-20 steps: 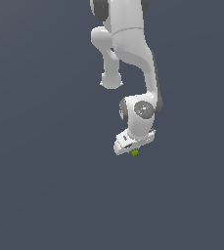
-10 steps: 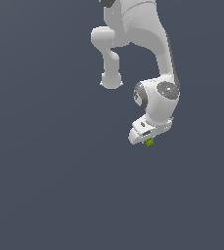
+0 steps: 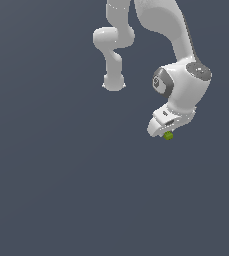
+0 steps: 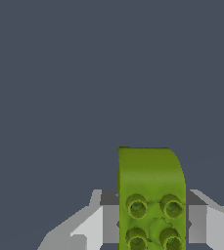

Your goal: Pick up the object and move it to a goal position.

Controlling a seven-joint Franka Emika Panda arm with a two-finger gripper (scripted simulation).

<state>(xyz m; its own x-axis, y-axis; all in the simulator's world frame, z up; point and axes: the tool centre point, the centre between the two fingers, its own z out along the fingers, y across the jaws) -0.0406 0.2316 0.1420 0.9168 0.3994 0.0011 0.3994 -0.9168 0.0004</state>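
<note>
The object is a lime-green blocky piece (image 4: 150,195) with darker green round studs on its face. In the wrist view it sits between my two grey-white fingers (image 4: 84,229), which press on its sides. In the exterior view it shows as a tiny green speck (image 3: 168,135) under the white gripper (image 3: 167,131), held in the air at the exterior view's right. The gripper is shut on it. The fingertips themselves are mostly hidden by the hand in the exterior view.
The white arm (image 3: 183,80) bends down from the top of the exterior view, with its base link (image 3: 113,80) further to the exterior view's left. Everything else is plain dark grey-blue background.
The gripper with the green piece has moved to the exterior view's right and slightly upward over the last second. It stays shut on the piece.
</note>
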